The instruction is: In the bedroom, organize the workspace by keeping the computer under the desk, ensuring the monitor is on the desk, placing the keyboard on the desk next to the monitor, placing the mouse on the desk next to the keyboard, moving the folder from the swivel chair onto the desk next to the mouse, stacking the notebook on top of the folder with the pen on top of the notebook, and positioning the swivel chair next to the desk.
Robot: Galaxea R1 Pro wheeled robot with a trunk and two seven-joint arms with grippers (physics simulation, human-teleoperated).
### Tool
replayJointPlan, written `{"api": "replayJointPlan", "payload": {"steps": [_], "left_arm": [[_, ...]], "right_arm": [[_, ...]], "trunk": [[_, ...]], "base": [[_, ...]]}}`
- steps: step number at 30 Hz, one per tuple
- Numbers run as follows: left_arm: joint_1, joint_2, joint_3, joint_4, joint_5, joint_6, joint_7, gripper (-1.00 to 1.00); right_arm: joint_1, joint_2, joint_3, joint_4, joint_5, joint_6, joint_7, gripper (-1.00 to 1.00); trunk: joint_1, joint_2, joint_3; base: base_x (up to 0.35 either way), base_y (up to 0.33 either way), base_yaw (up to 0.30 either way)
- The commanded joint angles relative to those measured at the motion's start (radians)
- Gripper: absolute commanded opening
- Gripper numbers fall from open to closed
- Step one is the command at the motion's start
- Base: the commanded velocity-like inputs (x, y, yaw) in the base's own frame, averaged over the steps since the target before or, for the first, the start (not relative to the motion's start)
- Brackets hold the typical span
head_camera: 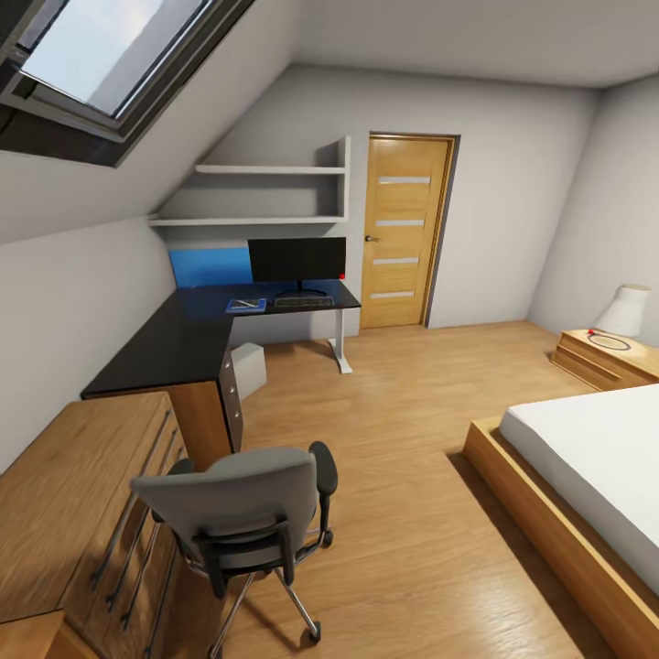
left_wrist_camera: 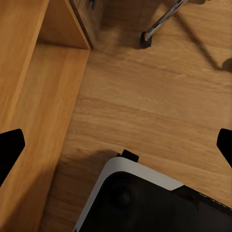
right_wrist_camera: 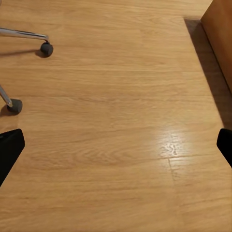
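Note:
The black L-shaped desk stands in the far left corner. On its far wing the monitor is upright, and the keyboard lies in front of it. The blue folder lies left of the keyboard with a grey patch on top, perhaps the notebook. Pen and mouse are too small to make out. The light grey computer sits under the desk. The swivel chair stands close to me, its back toward me. My left gripper and right gripper are open over bare floor.
A wooden chest of drawers runs along the left wall beside the chair. A bed fills the right, with a nightstand and lamp behind it. A wooden door is at the back. Chair castors show near my right gripper.

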Motion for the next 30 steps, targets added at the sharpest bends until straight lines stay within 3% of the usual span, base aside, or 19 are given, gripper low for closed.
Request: {"api": "replayJointPlan", "payload": {"steps": [1, 16, 30], "left_arm": [[-0.001, 0.001, -0.008, -0.002, 0.005, -0.003, 0.008, 1.0], [-0.001, 0.001, -0.008, -0.002, 0.005, -0.003, 0.007, 1.0], [-0.001, 0.001, -0.008, -0.002, 0.006, -0.003, 0.007, 1.0]], "right_arm": [[-0.001, 0.0, 0.009, 0.002, -0.002, -0.003, -0.005, 1.0], [-0.001, 0.0, 0.007, 0.002, -0.002, -0.003, -0.005, 1.0], [-0.001, -0.001, 0.007, 0.002, -0.002, -0.002, -0.005, 1.0]], "trunk": [[0.004, -0.009, -0.005], [0.062, -0.114, -0.052], [0.116, -0.212, -0.096]], "base": [[0.0, 0.0, 0.0], [-0.141, 0.0, 0.0], [-0.023, 0.0, 0.0]]}}
